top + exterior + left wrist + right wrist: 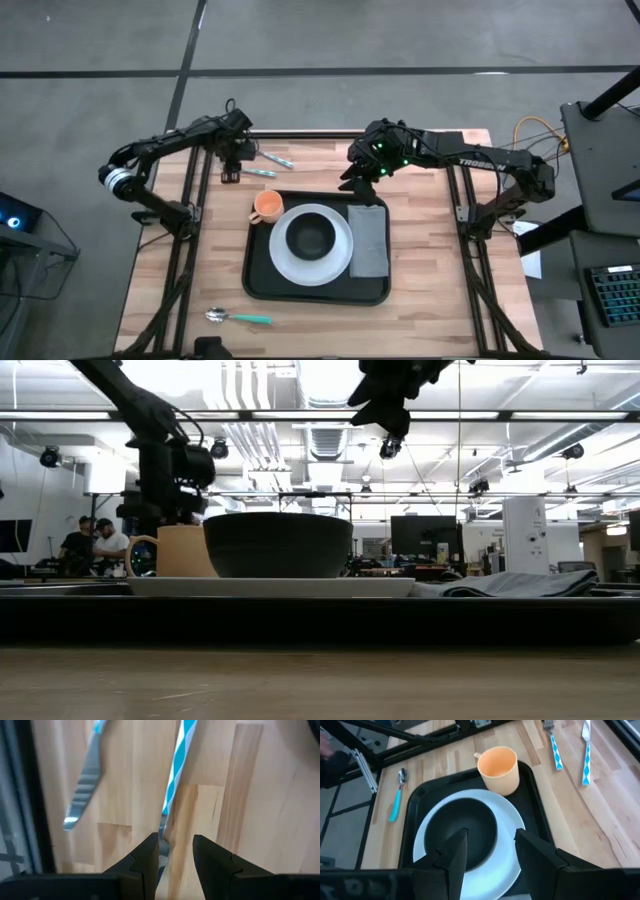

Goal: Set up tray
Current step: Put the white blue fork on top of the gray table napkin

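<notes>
The black tray (262, 282) lies mid-table and carries a white plate (340, 262) with a dark bowl (310, 236), an orange cup (267, 207) and a folded grey napkin (368, 241). Two utensils with blue-and-white handles (268, 165) lie on the wood beyond the tray's far left corner. My left gripper (232, 172) is low over them and open. In the left wrist view its fingers stand on either side of one utensil's metal end (163, 826). The other utensil (82, 787) lies beside it. My right gripper (360, 182) hovers open above the tray's far edge, holding nothing (490, 847). My left gripper (175, 845) comes from above, pointing down, with one finger (150, 851) right beside the metal end of the striped-handled utensil, which lies flat on the table. Whether the finger touches it I cannot tell.
A spoon with a teal handle (238, 318) lies on the table near its near edge, left of the tray. Dark frame bars (195, 200) run along the table's left and right sides (462, 200). People sit in the room far behind (95, 545).
</notes>
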Tool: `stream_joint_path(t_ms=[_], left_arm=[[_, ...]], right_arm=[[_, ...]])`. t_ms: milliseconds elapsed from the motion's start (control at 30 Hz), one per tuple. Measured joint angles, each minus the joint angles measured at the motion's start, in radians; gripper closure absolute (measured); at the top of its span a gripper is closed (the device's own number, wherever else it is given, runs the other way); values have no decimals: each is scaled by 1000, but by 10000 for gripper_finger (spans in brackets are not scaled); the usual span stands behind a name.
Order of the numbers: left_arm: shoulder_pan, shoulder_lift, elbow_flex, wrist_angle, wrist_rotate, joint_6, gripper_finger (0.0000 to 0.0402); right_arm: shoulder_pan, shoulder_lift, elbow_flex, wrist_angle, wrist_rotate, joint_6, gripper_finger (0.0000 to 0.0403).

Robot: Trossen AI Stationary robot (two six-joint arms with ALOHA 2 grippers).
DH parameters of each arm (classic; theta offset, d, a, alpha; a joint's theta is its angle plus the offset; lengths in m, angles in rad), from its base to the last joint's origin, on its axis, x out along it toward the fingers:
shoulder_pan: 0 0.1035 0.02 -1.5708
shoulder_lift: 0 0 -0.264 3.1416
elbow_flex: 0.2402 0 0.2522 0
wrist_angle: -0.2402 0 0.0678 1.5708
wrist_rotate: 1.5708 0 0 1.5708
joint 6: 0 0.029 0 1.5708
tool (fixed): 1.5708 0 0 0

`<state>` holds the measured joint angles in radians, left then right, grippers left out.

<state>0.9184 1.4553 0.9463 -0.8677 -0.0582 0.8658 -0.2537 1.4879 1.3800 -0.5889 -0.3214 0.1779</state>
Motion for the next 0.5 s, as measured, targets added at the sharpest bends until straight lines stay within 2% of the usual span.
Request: stream_joint_path(t_ms=[200, 500], left_arm=[[0, 56, 0, 26, -1, 7, 300], [3, 58, -12, 80, 2, 44, 300]], right_arm=[[1, 0, 0, 27, 1, 2, 248], [1, 0, -4, 24, 2, -2, 248]])
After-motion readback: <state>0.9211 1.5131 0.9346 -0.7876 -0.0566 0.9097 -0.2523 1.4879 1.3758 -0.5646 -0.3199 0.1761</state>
